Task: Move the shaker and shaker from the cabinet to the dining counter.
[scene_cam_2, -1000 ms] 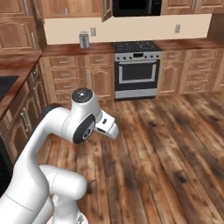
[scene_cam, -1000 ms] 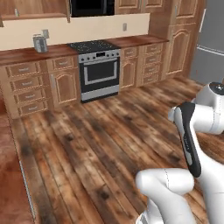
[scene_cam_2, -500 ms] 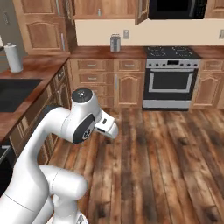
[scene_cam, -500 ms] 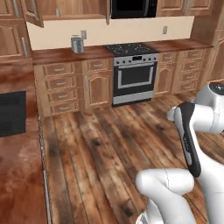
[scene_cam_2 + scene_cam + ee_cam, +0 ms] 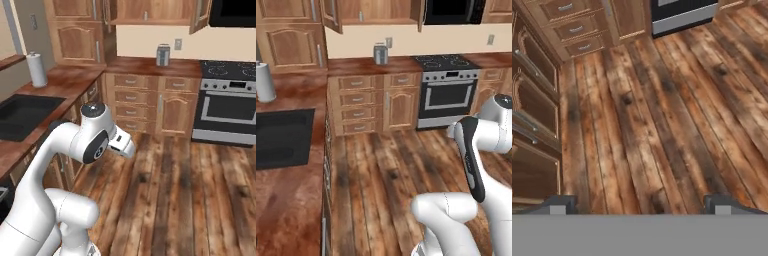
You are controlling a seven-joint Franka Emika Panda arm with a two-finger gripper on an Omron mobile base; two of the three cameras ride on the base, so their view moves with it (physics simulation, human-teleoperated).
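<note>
The step in hand seems to be the approach to the cabinet (image 5: 373,11), whose doors stand open above the counter (image 5: 368,66). One shaker can be made out inside. The end effector (image 5: 640,204) is released and empty, over the wooden floor (image 5: 662,115). Next, the base should come nearer and the arm should rise to the shelf.
</note>
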